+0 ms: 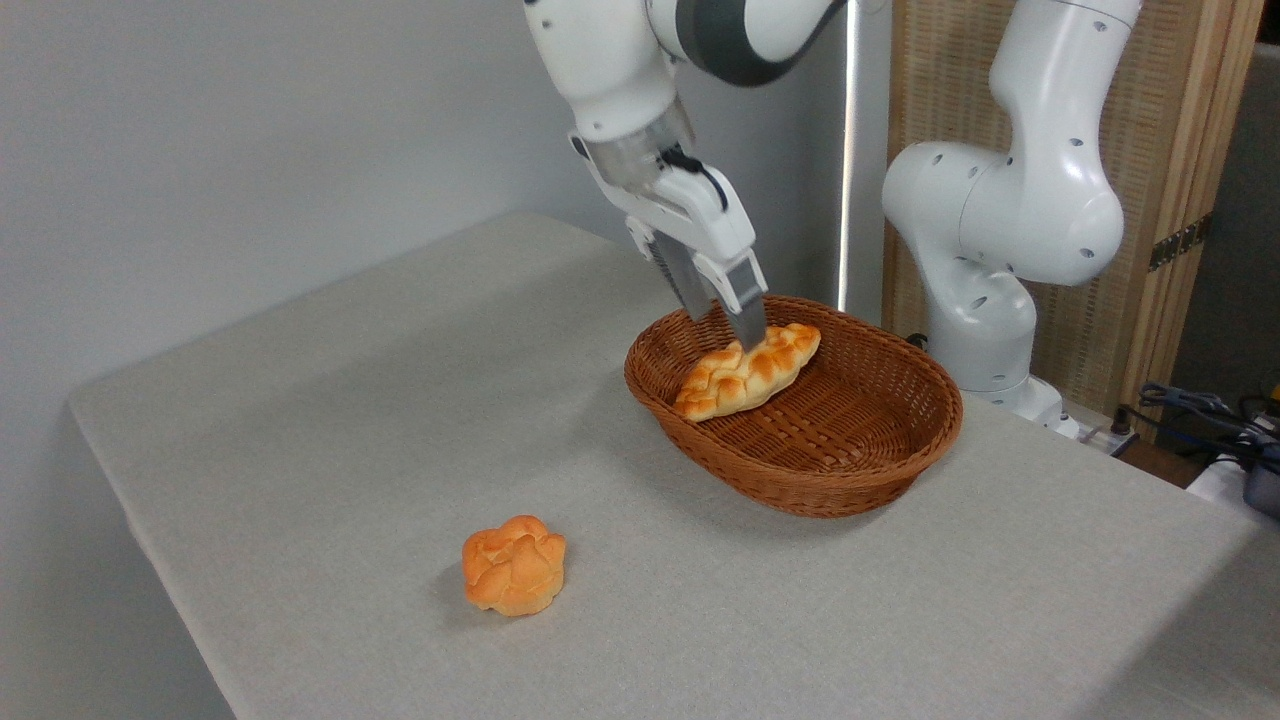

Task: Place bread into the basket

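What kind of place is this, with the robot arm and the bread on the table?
Most likely a robotics lab or test bench, not a kitchen: a robot arm mounted beside a plain grey table, loose cables at the right, and only a basket and bread as props.

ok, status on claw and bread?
Claw open, just above loaf. Bread lying in basket, released. Round bun out on table, nothing in the way.
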